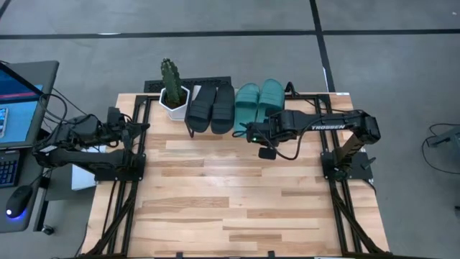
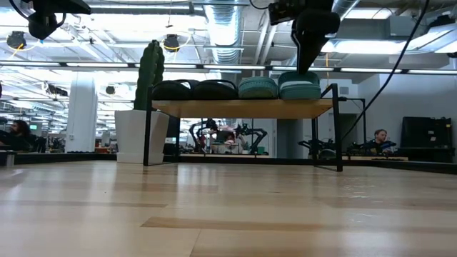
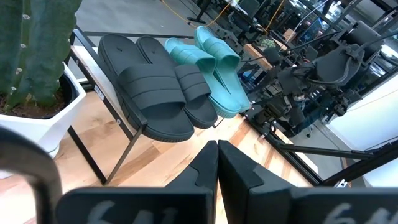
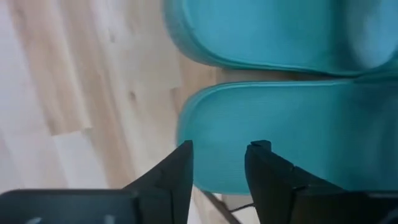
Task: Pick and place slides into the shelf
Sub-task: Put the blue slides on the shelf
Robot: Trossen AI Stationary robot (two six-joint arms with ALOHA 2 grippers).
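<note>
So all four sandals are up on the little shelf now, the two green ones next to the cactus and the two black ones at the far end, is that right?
Not quite. All four are on the shelf, but the order is reversed: the high view shows the two black slides next to the cactus and the two teal slides at the far end, where the right gripper is.

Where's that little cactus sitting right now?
From above, the cactus stands in a white pot at the table's far edge, on the left, right beside the black slides on the shelf.
</note>
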